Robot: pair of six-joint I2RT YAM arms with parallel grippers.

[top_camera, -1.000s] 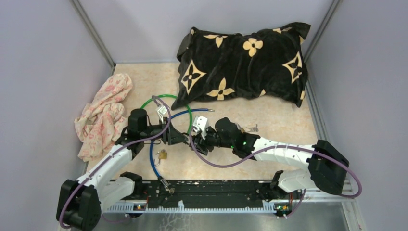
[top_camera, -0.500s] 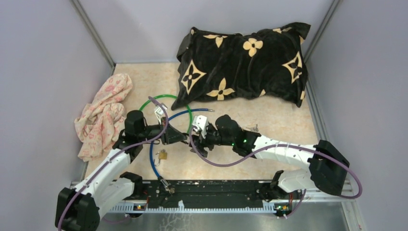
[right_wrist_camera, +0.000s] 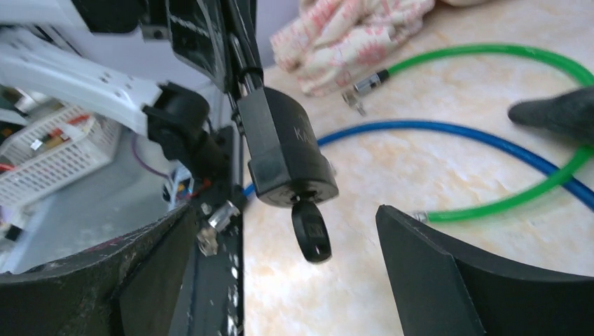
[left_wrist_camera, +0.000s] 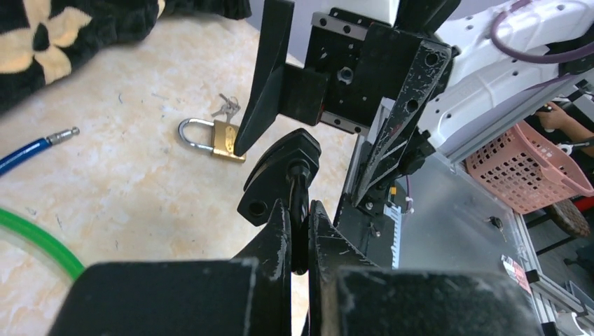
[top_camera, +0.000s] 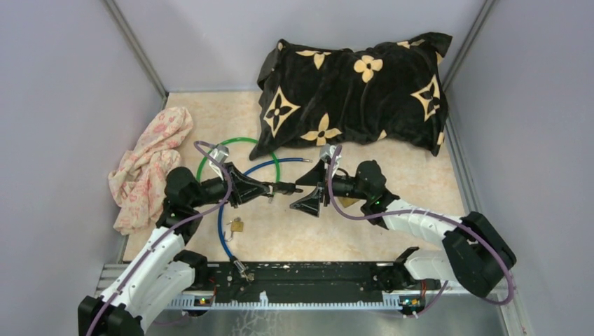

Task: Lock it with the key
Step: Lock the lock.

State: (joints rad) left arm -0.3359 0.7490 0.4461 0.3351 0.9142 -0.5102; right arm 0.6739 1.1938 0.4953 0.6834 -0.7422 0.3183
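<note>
While the black padlock (right_wrist_camera: 287,147) is held off the desk (top_camera: 420,175), its shackle is seen from the left wrist clenched tight in the left claw (left_wrist_camera: 298,210). Just beyond the padlock, the right claw (top_camera: 295,196) is spread wide and released, with nothing gripped. From the right wrist and from above is the key (right_wrist_camera: 309,234) shown, lodged in the padlock's end face. A brass padlock (left_wrist_camera: 213,136) is caught behind the black padlock in the left wrist view. A blue cable (right_wrist_camera: 434,127) and a green cable (right_wrist_camera: 490,50) are seen on the desk past the padlock.
</note>
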